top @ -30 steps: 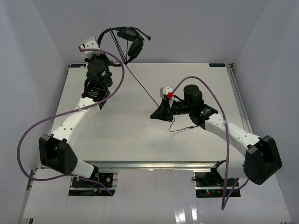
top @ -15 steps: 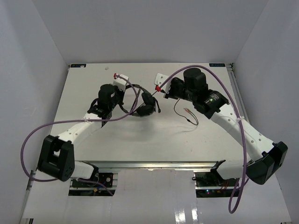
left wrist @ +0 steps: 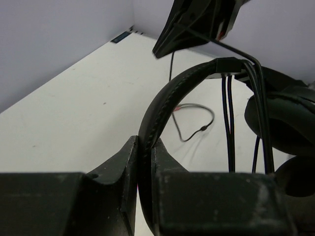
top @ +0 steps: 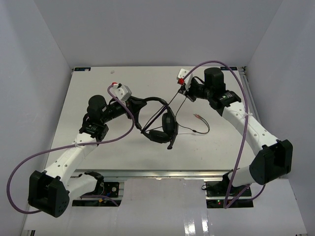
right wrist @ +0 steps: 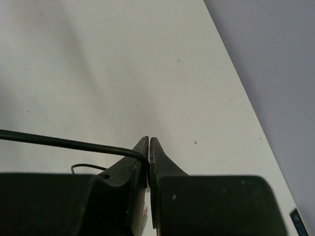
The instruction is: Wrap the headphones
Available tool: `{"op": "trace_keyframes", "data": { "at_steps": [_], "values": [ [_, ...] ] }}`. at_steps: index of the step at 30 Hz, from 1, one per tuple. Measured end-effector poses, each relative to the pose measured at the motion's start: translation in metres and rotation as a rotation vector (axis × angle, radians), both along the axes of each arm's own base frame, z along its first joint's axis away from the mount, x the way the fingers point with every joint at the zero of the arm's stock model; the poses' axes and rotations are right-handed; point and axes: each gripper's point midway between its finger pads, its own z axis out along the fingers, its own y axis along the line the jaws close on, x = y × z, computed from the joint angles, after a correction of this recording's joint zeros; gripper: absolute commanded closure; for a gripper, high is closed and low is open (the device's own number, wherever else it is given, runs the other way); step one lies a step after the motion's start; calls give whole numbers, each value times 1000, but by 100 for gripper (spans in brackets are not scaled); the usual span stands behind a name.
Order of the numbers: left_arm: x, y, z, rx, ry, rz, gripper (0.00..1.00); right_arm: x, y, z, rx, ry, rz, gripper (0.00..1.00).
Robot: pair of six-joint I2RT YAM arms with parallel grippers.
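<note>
The left gripper (left wrist: pixel 144 143) is clamped narrow on the headband (left wrist: pixel 170 96) of the headphones (top: pixel 160 120), with the padded band wedged edge-on between its fingers (left wrist: pixel 123 157). From that grip the band rises and arches away from the left arm toward the right arm. It ends at the two earcups (top: pixel 170 123), which sit on the near side of the arch, one just nearer the table edge than the other. The long axis of the headset therefore runs roughly left to right across the middle of the table (top: pixel 98 147), with the open side of the arch facing the near edge. The pictures do not show whether the earcups rest on the surface.

Several strands of the thin cable (left wrist: pixel 229 123) lie over the top of the band, close to the earcups, and drop straight down.

The right gripper (right wrist: pixel 148 143) is pinched closed on this same cable, which leaves its fingertips to the left as one taut line. That gripper is beyond the headphones, just past the far right end of the arch and close above it in the left wrist view.

The rest of the cable lies slack on the table to the right of the earcups, looping round to the plugs (top: pixel 197 117).
</note>
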Motion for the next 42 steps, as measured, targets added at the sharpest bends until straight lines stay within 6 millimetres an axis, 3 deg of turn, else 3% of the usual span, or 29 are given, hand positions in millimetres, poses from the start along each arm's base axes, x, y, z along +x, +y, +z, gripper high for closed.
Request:
{"op": "trace_keyframes", "data": {
  "at_steps": [6,12,20,25,32,37,42],
  "values": [
    [-6,-15,37,-224,79,-79,100,-29,16,-21,203,170,166,88],
    [7,-23,85,-511,168,-93,100,-66,32,-37,397,366,316,83],
    [22,-49,175,-822,171,-130,100,-93,58,-5,554,493,475,82],
    [29,-55,194,-881,160,-104,100,-111,68,1,573,514,540,82],
    [51,-40,209,-924,116,35,100,-124,65,-21,566,571,532,82],
    [60,-30,226,-938,66,116,100,-134,67,-25,548,565,550,82],
    [69,-20,231,-941,40,193,100,-145,70,-26,533,556,575,82]
  ]
}}
